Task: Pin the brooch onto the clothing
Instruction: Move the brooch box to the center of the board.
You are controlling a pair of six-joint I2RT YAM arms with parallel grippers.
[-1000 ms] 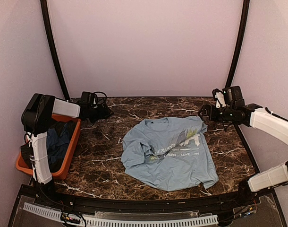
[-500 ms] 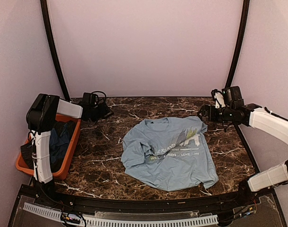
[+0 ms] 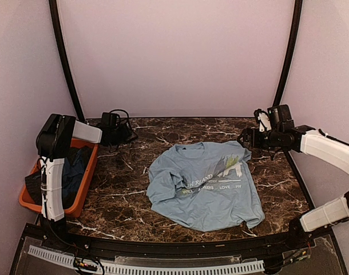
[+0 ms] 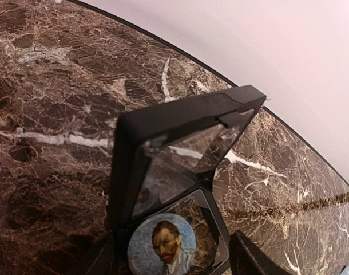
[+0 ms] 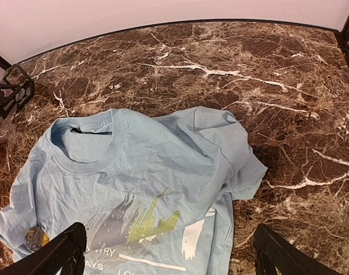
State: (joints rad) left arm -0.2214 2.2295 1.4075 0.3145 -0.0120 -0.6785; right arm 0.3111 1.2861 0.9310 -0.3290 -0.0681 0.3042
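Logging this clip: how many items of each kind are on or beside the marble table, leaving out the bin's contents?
Light blue printed T-shirt: 1
Open black square case: 1
Round pins: 2 (dark round brooch on the shirt's sleeve; portrait badge in the case)
Orange plastic bin: 1
Total: 5
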